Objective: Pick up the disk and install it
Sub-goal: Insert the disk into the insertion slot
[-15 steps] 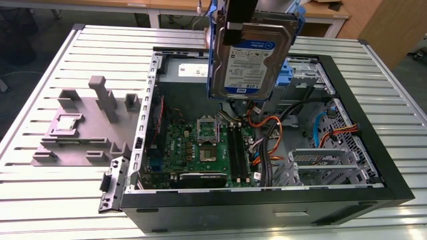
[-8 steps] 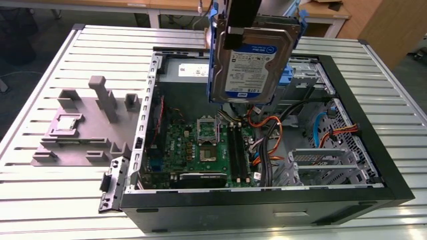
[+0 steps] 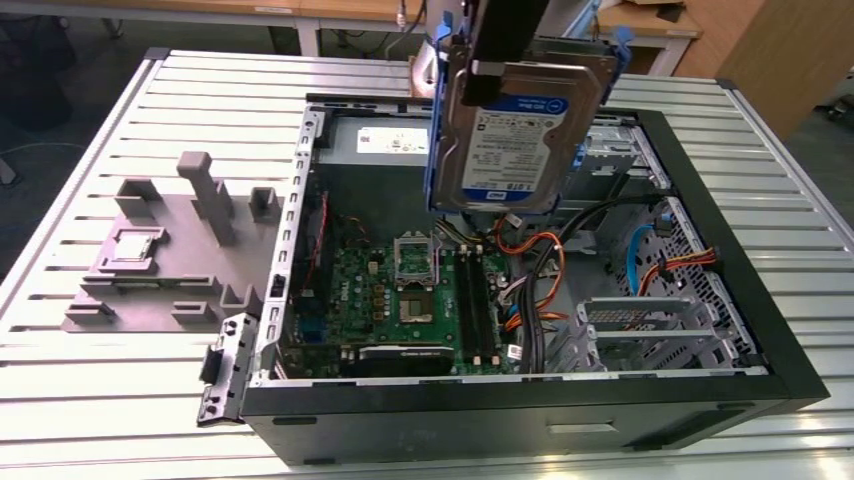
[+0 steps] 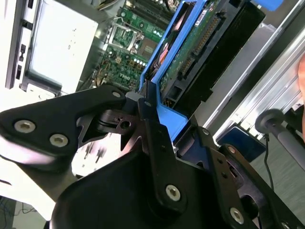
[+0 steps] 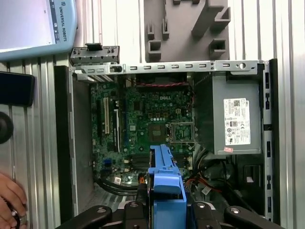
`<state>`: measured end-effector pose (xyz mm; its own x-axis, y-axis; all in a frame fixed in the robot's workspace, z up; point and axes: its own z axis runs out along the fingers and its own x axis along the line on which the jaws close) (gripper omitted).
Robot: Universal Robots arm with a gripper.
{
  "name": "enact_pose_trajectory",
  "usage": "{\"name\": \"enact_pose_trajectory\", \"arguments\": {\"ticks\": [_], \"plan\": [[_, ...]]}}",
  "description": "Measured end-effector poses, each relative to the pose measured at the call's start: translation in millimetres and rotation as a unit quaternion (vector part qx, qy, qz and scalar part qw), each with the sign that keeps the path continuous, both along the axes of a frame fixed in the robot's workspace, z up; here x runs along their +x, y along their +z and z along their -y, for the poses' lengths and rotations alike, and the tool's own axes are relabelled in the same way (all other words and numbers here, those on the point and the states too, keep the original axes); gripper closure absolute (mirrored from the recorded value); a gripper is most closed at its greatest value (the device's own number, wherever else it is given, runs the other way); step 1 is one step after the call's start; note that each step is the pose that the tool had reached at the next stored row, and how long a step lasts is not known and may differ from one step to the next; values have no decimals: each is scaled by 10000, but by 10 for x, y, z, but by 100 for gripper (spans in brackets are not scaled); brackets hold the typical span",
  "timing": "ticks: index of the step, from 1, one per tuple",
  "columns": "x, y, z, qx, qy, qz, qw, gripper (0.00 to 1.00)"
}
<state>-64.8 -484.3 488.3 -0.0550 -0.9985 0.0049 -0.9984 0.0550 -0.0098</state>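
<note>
The disk point(image 3: 514, 135) is held in the air above the open case point(image 3: 534, 415), over the motherboard point(image 3: 400, 290) and well clear of it. It is pinched at its upper end by the gripper point(image 3: 511, 55), whose fingers point(image 4: 153, 138) are seen in the second wrist view pressed together on the blue carrier point(image 4: 167, 119) rather than on the metal body. The drive is judged stiff and fairly heavy for its size — a metal block that does not flex, yet delicate inside, so knocks against the case's sheet metal are best avoided. The bare green board point(image 4: 190, 42) on its back, and the connector pieces beside it, are judged the parts least fit to be touched. The plastic rails are taken as the proper hold, though smooth plastic may prove slippery and may give a little under the hanging weight, so some swing is to be allowed for. In the exterior view the long axis is set nearly upright, tipped slightly, with the labelled face turned toward that camera and the free short end pointed down into the case. Which end carries the connector cannot be told for certain. In the first wrist view the power supply point(image 5: 236, 121) is seen inside the case beside the motherboard — and a hand point(image 5: 10, 205) is seen outside the case wall.
</note>
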Motion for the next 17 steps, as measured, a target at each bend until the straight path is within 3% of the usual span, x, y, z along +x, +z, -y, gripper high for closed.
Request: {"name": "enact_pose_trajectory", "arguments": {"ticks": [8,17], "plan": [[152,-11,18,0,0,-1,10000,63],[188,-20,144,0,0,-1,10000,63]]}}
